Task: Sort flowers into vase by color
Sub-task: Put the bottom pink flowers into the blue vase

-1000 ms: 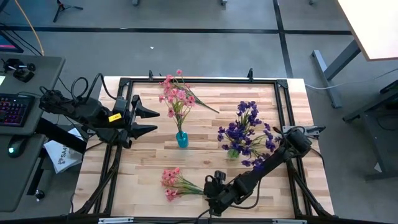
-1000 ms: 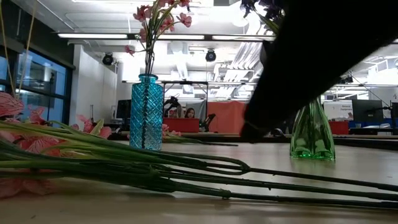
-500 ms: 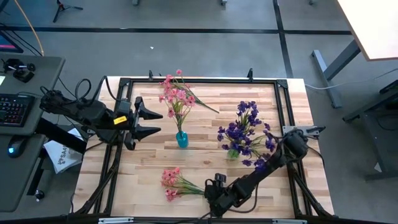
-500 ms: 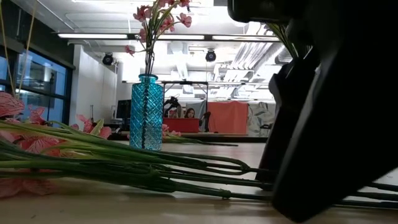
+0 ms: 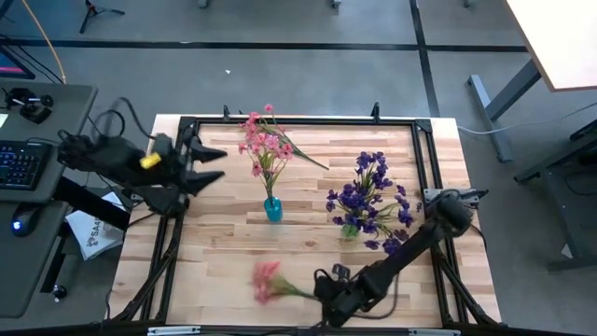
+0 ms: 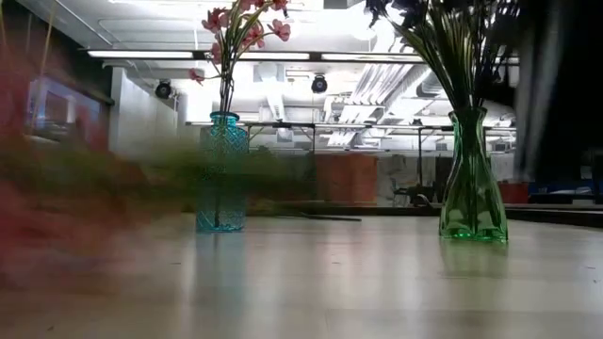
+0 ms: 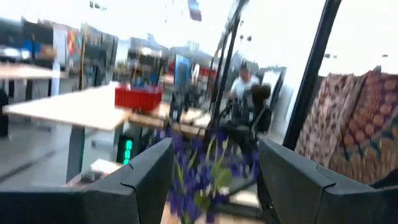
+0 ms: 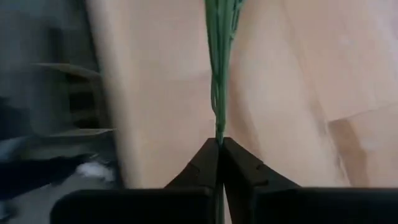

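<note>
Pale wood-plank table (image 5: 308, 238) w/ black frame; grey floor around, office beyond. Right gripper (image 8: 219, 149) near front edge, fingers pinched tight on thin green stems of pink flowers (image 5: 266, 280). Left gripper (image 5: 207, 166) wide apart, empty, at left edge. Faceted blue vase (image 5: 272, 209), smooth green vase (image 6: 472, 179).

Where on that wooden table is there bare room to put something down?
The table is bare at the front left, before the blue vase, and between that and the green vase. The front middle is crowded: the right end effector has shut on the pink sprig.
</note>
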Controlling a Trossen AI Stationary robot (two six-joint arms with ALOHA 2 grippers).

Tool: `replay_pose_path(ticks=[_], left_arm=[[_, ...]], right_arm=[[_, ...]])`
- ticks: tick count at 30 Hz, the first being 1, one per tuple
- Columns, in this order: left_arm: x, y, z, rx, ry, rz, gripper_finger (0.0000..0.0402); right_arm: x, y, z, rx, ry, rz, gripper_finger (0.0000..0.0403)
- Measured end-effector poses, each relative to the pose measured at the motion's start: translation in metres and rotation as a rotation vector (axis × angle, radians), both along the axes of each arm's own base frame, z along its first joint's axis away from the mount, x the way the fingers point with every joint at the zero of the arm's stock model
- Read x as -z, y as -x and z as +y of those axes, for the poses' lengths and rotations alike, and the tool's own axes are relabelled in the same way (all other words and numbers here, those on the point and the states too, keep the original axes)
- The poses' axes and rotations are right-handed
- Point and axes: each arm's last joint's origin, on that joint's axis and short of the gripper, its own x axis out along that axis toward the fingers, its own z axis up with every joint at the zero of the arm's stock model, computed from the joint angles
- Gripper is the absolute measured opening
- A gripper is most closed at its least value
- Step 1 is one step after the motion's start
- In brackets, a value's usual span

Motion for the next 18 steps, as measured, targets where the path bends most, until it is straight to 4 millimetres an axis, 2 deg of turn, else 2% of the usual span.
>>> replay_pose_path(ticks=[5,10,14,18], left_arm=[[-0.013,0.023,0.010,-0.032,0.012,-0.106,0.0223],[-0.015,0.039,0.019,-0.105,0.002,-0.114,0.0223],[-0.012,0.040,0.020,-0.121,-0.008,-0.090,0.0223],[-0.003,0.032,0.017,-0.119,0.006,-0.054,0.0223]], right_arm=[[-0.067,0.009,-0.004,-0.053,-0.058,-0.202,0.0002],[-0.140,0.016,-0.014,-0.049,-0.060,-0.570,0.0001],[-0.184,0.018,-0.030,0.034,0.085,-0.848,0.0001],[-0.222,0.015,-0.052,0.110,0.220,-1.079,0.0001]])
